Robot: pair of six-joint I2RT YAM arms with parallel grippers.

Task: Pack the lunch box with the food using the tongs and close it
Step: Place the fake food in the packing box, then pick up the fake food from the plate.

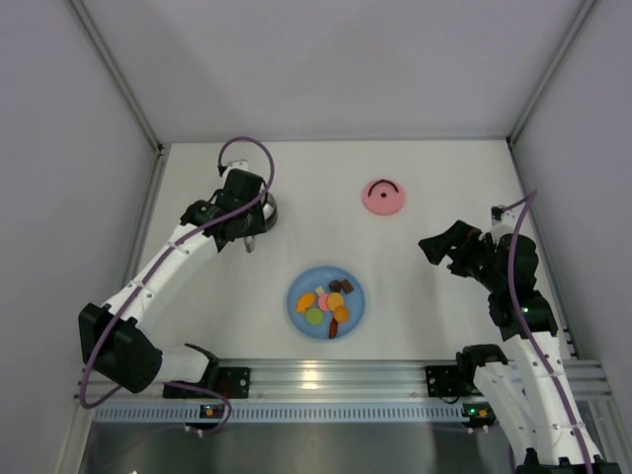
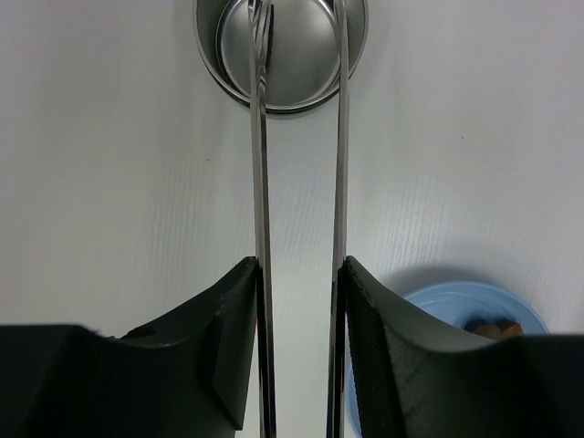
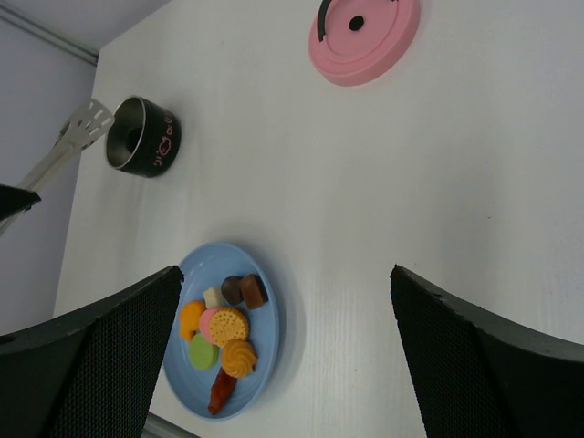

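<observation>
My left gripper [image 2: 299,274] is partly open around the tongs [image 2: 260,182], one slim silver arm against each finger. The tongs' tips hang over the lunch box [image 2: 214,73], a round steel container with a dark wall [image 3: 146,137] at the table's back left [image 1: 267,209]; the part of its inside that shows is bare steel. The food [image 3: 224,333], several small coloured pieces, lies on the blue plate [image 1: 357,296]. The pink lid [image 1: 383,197] rests apart at the back right. My right gripper [image 3: 285,274] is open and holds nothing, above the table right of the plate.
Grey walls enclose the white table on three sides. An aluminium rail [image 1: 336,375] carrying both arm bases runs along the near edge. The plate's rim [image 2: 456,306] lies just right of my left fingers.
</observation>
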